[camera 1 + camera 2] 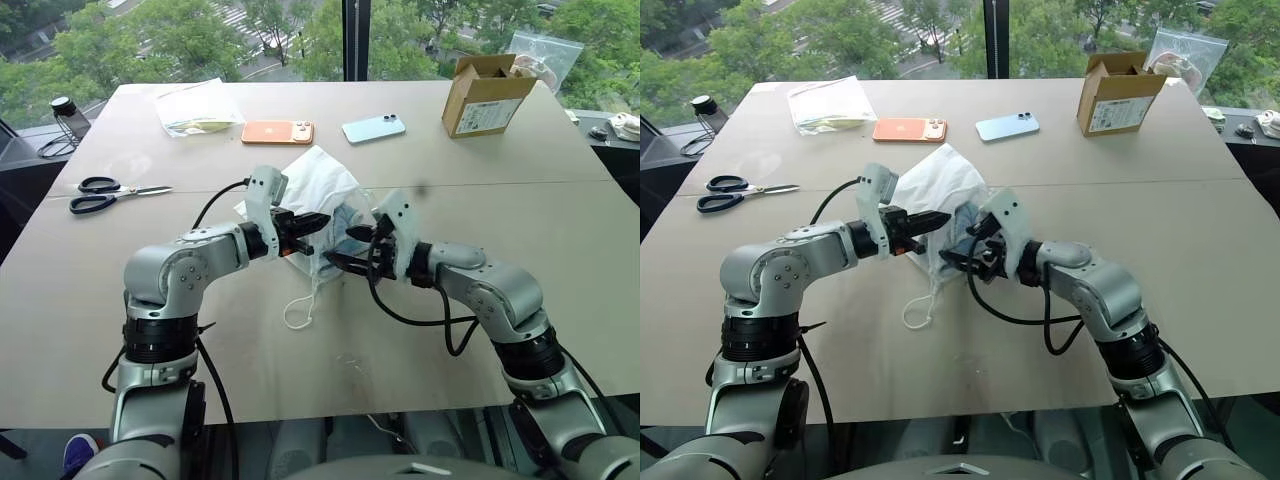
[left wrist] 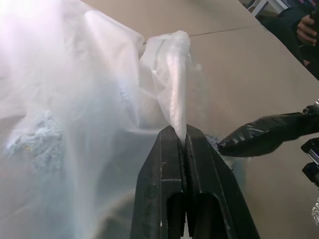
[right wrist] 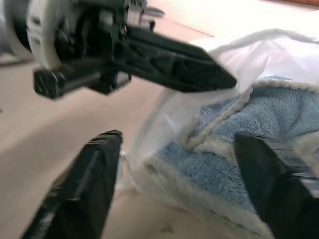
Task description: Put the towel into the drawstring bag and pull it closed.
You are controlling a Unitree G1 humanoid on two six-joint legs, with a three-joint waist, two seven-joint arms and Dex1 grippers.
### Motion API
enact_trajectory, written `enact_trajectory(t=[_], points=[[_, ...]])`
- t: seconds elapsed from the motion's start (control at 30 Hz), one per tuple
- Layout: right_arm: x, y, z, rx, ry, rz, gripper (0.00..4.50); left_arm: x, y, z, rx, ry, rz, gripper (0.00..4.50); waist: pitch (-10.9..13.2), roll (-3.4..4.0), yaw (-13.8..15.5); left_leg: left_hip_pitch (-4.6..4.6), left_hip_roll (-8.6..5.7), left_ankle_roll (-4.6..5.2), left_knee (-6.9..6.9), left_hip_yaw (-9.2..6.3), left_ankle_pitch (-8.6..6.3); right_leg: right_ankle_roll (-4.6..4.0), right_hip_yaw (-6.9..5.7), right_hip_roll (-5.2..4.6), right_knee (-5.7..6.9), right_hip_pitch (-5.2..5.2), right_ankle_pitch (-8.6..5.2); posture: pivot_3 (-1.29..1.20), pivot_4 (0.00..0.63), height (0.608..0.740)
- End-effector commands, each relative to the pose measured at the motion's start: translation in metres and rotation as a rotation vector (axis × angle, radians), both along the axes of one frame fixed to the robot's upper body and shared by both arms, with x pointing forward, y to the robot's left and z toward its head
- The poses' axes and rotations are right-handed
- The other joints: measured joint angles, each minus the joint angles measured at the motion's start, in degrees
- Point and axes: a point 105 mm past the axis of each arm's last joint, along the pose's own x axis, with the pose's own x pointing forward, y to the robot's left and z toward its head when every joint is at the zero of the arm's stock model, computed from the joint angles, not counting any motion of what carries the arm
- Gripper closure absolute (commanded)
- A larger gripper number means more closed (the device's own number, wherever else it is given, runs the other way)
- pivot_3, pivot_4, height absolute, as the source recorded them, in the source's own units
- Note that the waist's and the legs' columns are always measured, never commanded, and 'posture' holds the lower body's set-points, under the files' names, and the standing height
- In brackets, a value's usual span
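My left gripper (image 2: pixel 185 142) clenches the drawstring bag (image 1: pixel 318 185) rim at frame centre. My right gripper (image 3: pixel 174 184) gapes, released, straddling the towel (image 3: pixel 239 149) edge. Bare table (image 1: pixel 560 230) lies right.

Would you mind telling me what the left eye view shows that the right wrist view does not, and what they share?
Left eye view alone: scissors, an orange phone, a blue phone, a cardboard box and the bag's cord loop on the table.

Right wrist view alone: the towel's fluffy pile and paler edge up close, between the right gripper's spread fingers.

Both: the drawstring bag and the left gripper shut on its fabric.
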Motion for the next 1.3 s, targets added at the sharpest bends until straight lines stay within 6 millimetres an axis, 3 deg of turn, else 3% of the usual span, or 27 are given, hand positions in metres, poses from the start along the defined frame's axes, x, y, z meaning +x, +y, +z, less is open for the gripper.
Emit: enact_trajectory(t=[0.03,0.2,0.3,0.5,0.73,0.93,1.13,1.23,1.3], points=[[0.012,-0.019,0.014,-0.017,-0.109,-0.132,0.03,-0.003,0.007,0.016,0.05,-0.092,-0.039,4.5,0.0,-0.02,0.0,-0.15,-0.03,0.0,0.02,-0.01,0.0,0.01,0.0,-0.04,-0.02,-0.11,0.01,0.0,0.15,0.74],[0.031,-0.047,0.015,-0.001,-0.08,-0.28,0.03,-0.01,0.018,0.021,0.122,-0.147,-0.092,4.5,0.0,-0.01,0.1,-0.69,-0.02,-0.16,0.23,-0.05,0.1,0.0,-0.08,-0.05,0.06,-0.58,0.02,0.0,0.15,0.74],[0.037,-0.052,0.009,-0.021,-0.067,-0.305,0.03,-0.009,0.023,0.02,0.164,-0.161,-0.099,4.5,0.0,-0.01,0.0,-0.69,-0.01,-0.02,0.21,-0.02,0.01,0.0,-0.11,-0.04,0.03,-0.58,0.02,0.0,0.15,0.74],[0.048,-0.047,0.007,-0.046,-0.081,-0.334,0.03,-0.008,0.026,0.023,0.195,-0.188,-0.11,4.5,0.0,-0.01,0.0,-0.7,-0.01,-0.01,0.21,0.04,0.01,0.0,-0.13,-0.03,0.05,-0.57,0.02,0.0,0.15,0.74],[0.045,-0.032,0.001,-0.071,-0.093,-0.296,0.03,-0.009,0.032,0.023,0.214,-0.19,-0.108,4.5,0.0,-0.01,0.0,-0.71,-0.01,-0.01,0.21,0.03,0.01,0.0,-0.16,-0.03,0.05,-0.57,0.02,0.0,0.15,0.74],[0.056,-0.028,-0.015,-0.182,-0.158,-0.321,0.03,-0.01,0.035,0.022,0.224,-0.193,-0.1,4.5,0.0,-0.01,-0.1,-0.7,-0.01,-0.01,0.23,0.04,0.01,0.0,-0.17,-0.03,0.06,-0.56,0.02,0.0,0.15,0.74],[0.062,-0.028,-0.016,-0.153,-0.158,-0.318,0.03,-0.011,0.041,0.021,0.24,-0.191,-0.087,4.5,0.0,-0.01,-0.1,-0.7,-0.01,-0.01,0.23,0.03,0.01,0.0,-0.17,-0.02,0.09,-0.56,0.02,0.0,0.15,0.74],[0.063,-0.032,-0.014,-0.147,-0.165,-0.315,0.86,-0.011,0.042,0.02,0.243,-0.191,-0.086,4.5,0.0,-0.01,-0.1,-0.7,-0.01,-0.01,0.25,0.02,0.01,0.0,-0.17,-0.03,0.09,-0.56,0.02,0.0,0.15,0.74],[0.065,-0.032,-0.015,-0.151,-0.171,-0.311,1.94,-0.013,0.041,0.019,0.254,-0.195,-0.096,4.5,0.0,-0.01,-0.1,-0.7,-0.01,-0.01,0.26,0.02,0.01,0.0,-0.18,-0.03,0.1,-0.55,0.02,0.0,0.15,0.74]])
